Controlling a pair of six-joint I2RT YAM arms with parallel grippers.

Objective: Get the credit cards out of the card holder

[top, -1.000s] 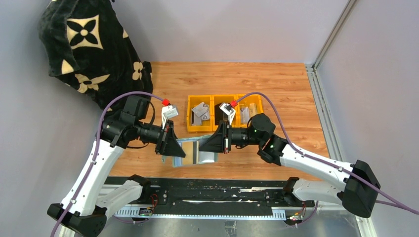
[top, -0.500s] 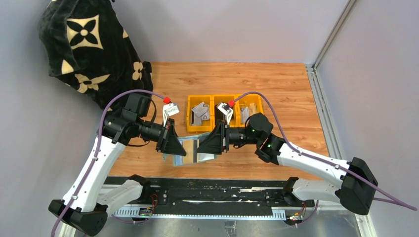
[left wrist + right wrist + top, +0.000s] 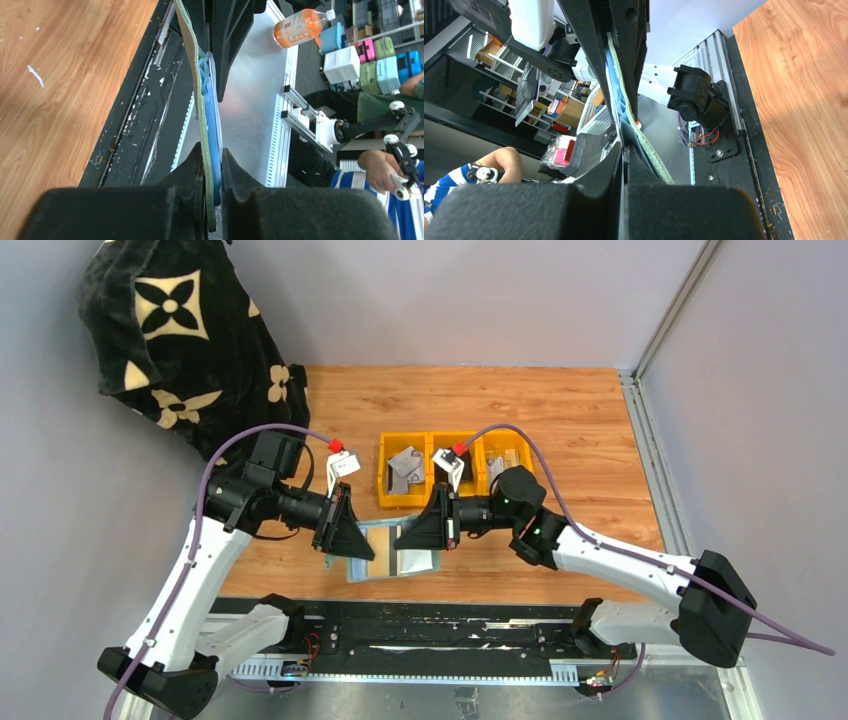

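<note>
Both grippers hold the sage-green card holder (image 3: 368, 536) between them in the air over the table's front edge. My left gripper (image 3: 366, 548) is shut on its left end. In the left wrist view its fingers (image 3: 212, 150) pinch the green cover (image 3: 192, 65) and the blue inner pockets (image 3: 206, 95) edge-on. My right gripper (image 3: 402, 538) is shut on a thin pale credit card (image 3: 420, 561), a grey-tan rectangle between the grippers. In the right wrist view its fingers (image 3: 624, 150) clamp that thin edge, and the green holder (image 3: 651, 157) passes beside the right finger.
Three yellow bins (image 3: 455, 468) with grey pieces stand behind the grippers. A black patterned cloth (image 3: 180, 340) hangs at the far left. A black rail (image 3: 420, 625) runs along the table's front edge. An aluminium frame (image 3: 655, 470) borders the right side.
My right gripper has moved left, closer to the left gripper. The holder between them is about as wide as before, and the grey-tan card still shows between the grippers.
</note>
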